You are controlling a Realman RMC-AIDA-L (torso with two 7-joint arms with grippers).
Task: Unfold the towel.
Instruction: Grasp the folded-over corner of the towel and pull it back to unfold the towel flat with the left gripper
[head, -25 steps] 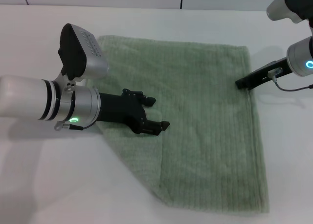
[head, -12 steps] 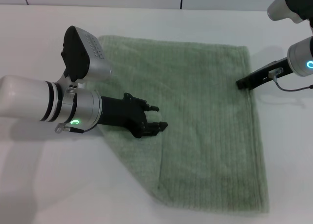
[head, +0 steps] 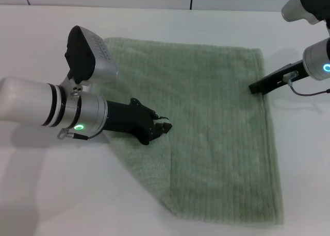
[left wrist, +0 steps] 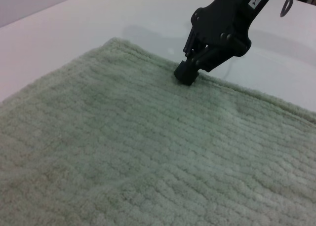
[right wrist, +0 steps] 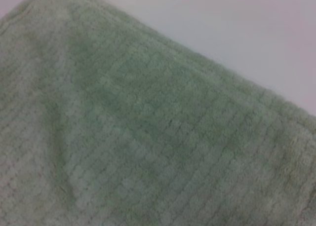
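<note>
The pale sage-green towel lies flat on the white table, with a folded-over layer along its near-left part whose edge runs down from my left gripper. My left gripper rests low on the towel at the top corner of that folded layer, with its fingers closing on the cloth. My right gripper is shut, and its tip rests on the towel's far-right edge. It also shows in the left wrist view, pressed onto the towel's border. The right wrist view shows only towel and table.
The white table surrounds the towel on all sides. My left arm's wrist camera housing stands over the towel's far-left corner. A cable hangs by my right wrist.
My left gripper's fingers have closed from wide open to nearly shut on the towel and pulled back slightly to the left. The right arm has not moved.
</note>
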